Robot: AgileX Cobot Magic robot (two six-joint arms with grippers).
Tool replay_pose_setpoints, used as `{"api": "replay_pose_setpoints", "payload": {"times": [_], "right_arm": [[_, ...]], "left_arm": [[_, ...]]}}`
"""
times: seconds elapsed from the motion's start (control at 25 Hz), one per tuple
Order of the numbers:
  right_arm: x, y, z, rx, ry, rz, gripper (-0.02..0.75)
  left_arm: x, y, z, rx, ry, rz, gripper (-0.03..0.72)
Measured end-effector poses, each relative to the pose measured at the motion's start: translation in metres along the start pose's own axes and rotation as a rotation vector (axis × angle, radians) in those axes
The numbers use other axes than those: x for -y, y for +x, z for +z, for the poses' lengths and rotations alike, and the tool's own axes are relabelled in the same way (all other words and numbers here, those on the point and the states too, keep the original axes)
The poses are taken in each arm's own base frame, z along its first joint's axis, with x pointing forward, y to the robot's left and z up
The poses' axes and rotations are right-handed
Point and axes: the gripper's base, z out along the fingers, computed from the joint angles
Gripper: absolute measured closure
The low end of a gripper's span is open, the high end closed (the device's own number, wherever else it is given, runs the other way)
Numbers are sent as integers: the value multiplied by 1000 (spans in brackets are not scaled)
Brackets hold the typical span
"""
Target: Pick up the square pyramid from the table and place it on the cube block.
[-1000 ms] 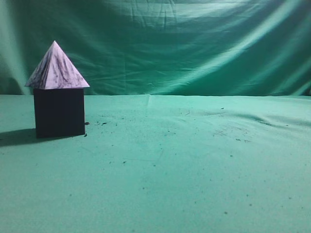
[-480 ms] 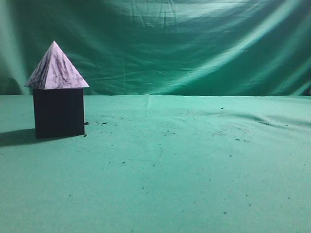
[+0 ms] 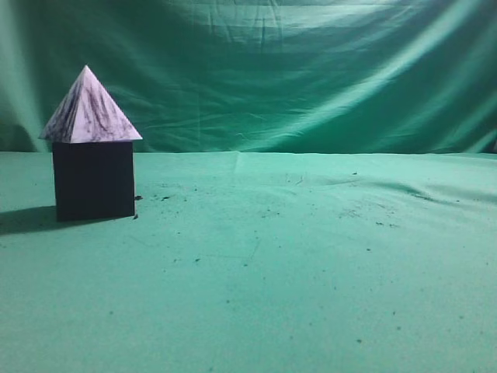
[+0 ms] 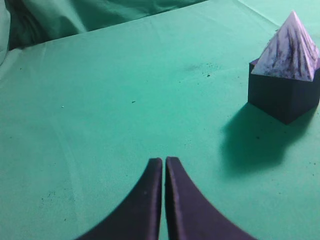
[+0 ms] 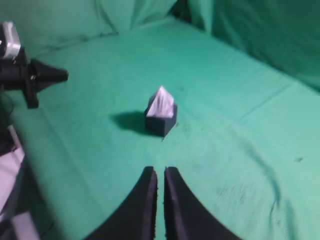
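The white marbled square pyramid (image 3: 90,111) sits upright on top of the dark cube block (image 3: 94,180) at the left of the green table (image 3: 295,256). The stack also shows at the upper right of the left wrist view, pyramid (image 4: 292,49) on cube (image 4: 282,97), and small in the right wrist view, pyramid (image 5: 162,103) on cube (image 5: 160,124). My left gripper (image 4: 164,161) is shut and empty, well away from the stack, over bare cloth. My right gripper (image 5: 160,171) is shut and empty, far back from the stack. Neither gripper shows in the exterior view.
A wrinkled green backdrop curtain (image 3: 311,70) hangs behind the table. In the right wrist view the other arm (image 5: 30,77) reaches in from the left edge, with grey equipment (image 5: 12,200) below it. Small dark specks dot the cloth.
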Motion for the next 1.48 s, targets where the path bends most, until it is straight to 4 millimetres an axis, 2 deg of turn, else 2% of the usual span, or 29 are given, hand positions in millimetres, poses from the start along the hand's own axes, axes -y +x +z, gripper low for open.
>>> {"api": "replay_pose_setpoints", "payload": {"times": [0.16, 0.44, 0.68, 1.0, 1.08, 1.48], "right_arm": [[4, 26, 9, 124, 177, 30, 689], [12, 89, 33, 276, 563, 94, 689], [22, 142, 58, 202, 761, 179, 689], [28, 194, 82, 80, 827, 345, 689], [27, 201, 85, 50, 821, 359, 689], [27, 201, 85, 51, 819, 363, 689]], "left_arm": [[0, 0, 0, 0, 0, 0, 688], [0, 0, 0, 0, 0, 0, 688], [0, 0, 0, 0, 0, 0, 688], [0, 0, 0, 0, 0, 0, 688], [0, 0, 0, 0, 0, 0, 688], [0, 0, 0, 0, 0, 0, 688]]}}
